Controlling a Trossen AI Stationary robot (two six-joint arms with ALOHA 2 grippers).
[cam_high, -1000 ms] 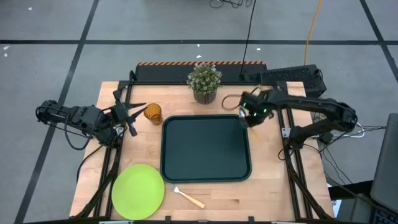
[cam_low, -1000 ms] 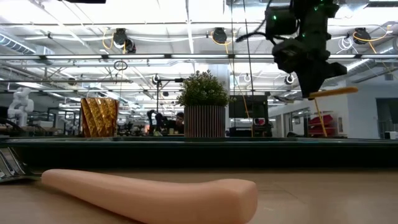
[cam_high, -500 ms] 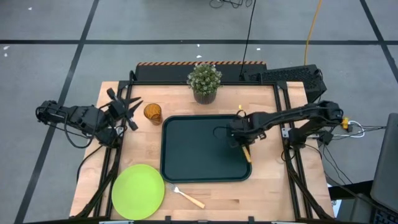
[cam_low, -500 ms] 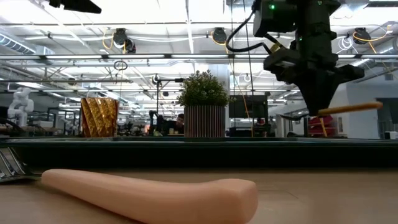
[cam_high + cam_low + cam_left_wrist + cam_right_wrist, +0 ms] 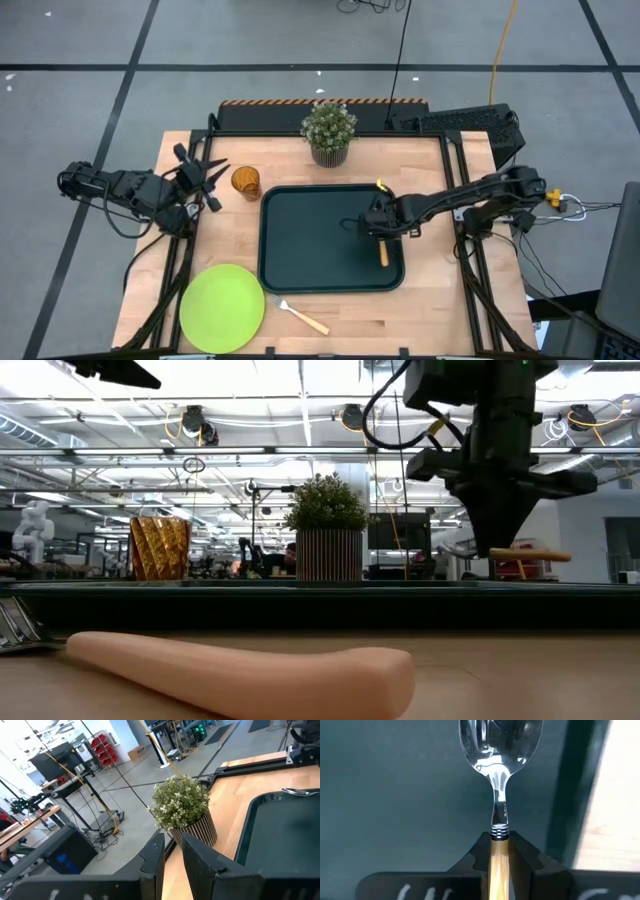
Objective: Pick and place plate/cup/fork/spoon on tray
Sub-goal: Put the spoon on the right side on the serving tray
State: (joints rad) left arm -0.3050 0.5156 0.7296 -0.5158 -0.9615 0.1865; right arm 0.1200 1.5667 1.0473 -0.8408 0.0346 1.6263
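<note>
My right gripper (image 5: 380,222) hangs over the right part of the dark tray (image 5: 300,240), shut on the spoon (image 5: 500,750), whose silver bowl shows above the tray floor. My left gripper (image 5: 205,178) waits at the table's left, just left of the amber cup (image 5: 245,182). Its fingers (image 5: 152,865) stand a little apart with nothing between them. The lime-green plate (image 5: 222,307) lies flat near the front left. The fork (image 5: 303,317) lies on the wood in front of the tray, its handle (image 5: 250,670) close to the low camera. My right gripper pinches the spoon's orange handle (image 5: 499,862) between its two fingers, just behind the ringed collar at the bowl end. The fingers point down from above. The spoon lies about level, its free handle end (image 5: 383,252) toward the table's near edge, clear of the tray (image 5: 530,554).
A potted plant (image 5: 328,132) stands at the table's far edge, behind the tray's far rim. Bare wood lies right of the tray's raised rim (image 5: 575,795).
My right gripper has gone from the tray's far right corner toward the near edge and down over the tray. Its wrist has rolled, so the spoon's handle has swung round to point at the near edge. The spoon has sunk closer to the tray. My left gripper has turned a little in place.
</note>
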